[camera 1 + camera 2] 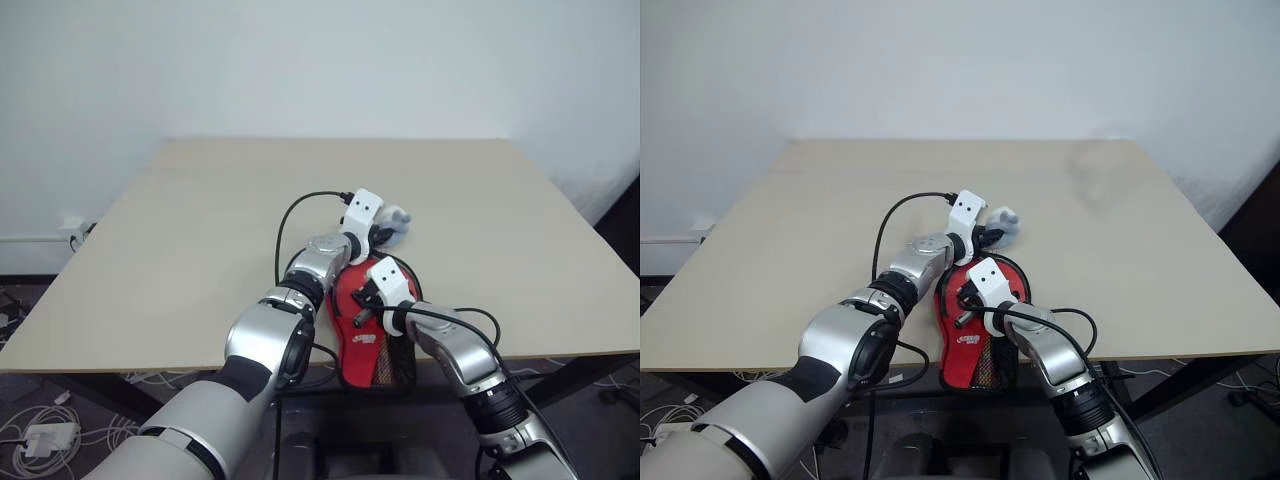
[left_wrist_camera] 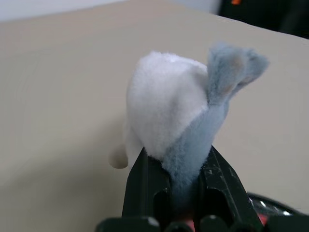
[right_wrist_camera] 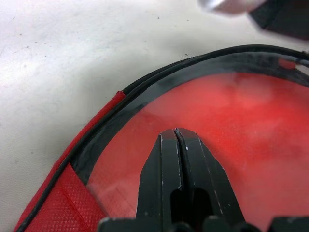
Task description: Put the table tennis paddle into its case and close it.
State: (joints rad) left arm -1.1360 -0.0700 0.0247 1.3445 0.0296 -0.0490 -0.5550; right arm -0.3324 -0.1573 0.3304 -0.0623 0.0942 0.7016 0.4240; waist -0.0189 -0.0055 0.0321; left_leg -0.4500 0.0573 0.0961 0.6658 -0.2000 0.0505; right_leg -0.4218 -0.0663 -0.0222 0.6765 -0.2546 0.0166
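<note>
The case (image 1: 372, 345) lies at the table's (image 1: 200, 230) near edge, its long axis running from the rounded head out toward the far side back to the mesh handle end, which hangs just past the edge. It is soft red fabric with black zipper trim and a small white logo. In the right wrist view the table tennis paddle's (image 3: 227, 125) smooth, glossy red rubber face sits inside the black-lined rim, so the paddle seems already seated, though its handle is hidden. The right gripper (image 3: 177, 140) rests over that red face, its 2 black fingers pressed together on nothing. The left gripper (image 2: 176, 166), just beyond the case's head, is clamped on a fluffy white-and-grey plush toy (image 2: 178, 111). Judging by this, the right gripper is nearer the zipper, which runs around the head.
</note>
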